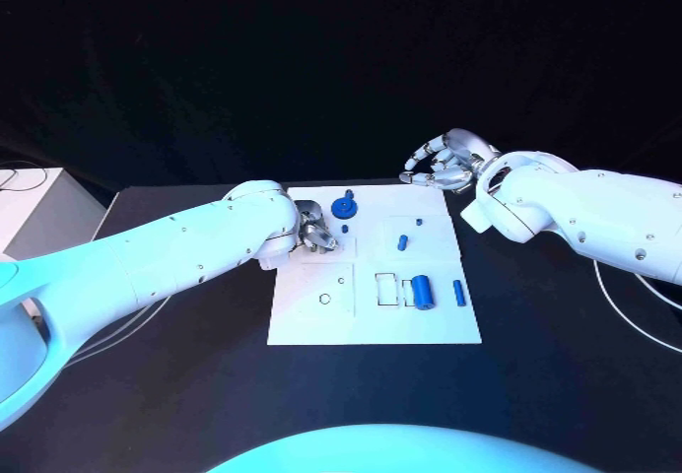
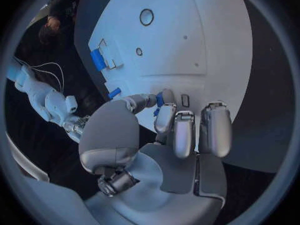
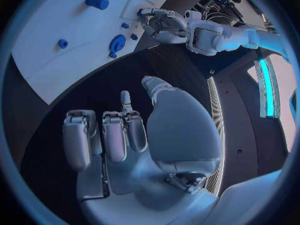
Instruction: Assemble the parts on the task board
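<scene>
The white task board (image 1: 306, 320) lies mid-table. My left hand (image 1: 315, 236) hovers low over its far left part; thumb and a finger pinch a small blue peg (image 2: 159, 99) (image 1: 344, 229) that shows beside the fingers. A round blue gear part (image 1: 346, 207) stands just beyond. A short blue piece (image 1: 402, 241), a blue cylinder (image 1: 422, 292) and a slim blue bar (image 1: 457, 292) lie on the board's right half. My right hand (image 1: 447, 163) hangs past the board's far right corner, fingers loosely bent, holding nothing. From its wrist I see the board (image 3: 56, 70), gear (image 3: 117, 42) and left hand (image 3: 164, 26).
A rectangular slot (image 1: 386, 289) and a round hole (image 1: 325, 299) mark the board's near half. A white box (image 1: 35, 202) with cables stands at the table's far left. A cable (image 1: 626, 305) trails along the right side.
</scene>
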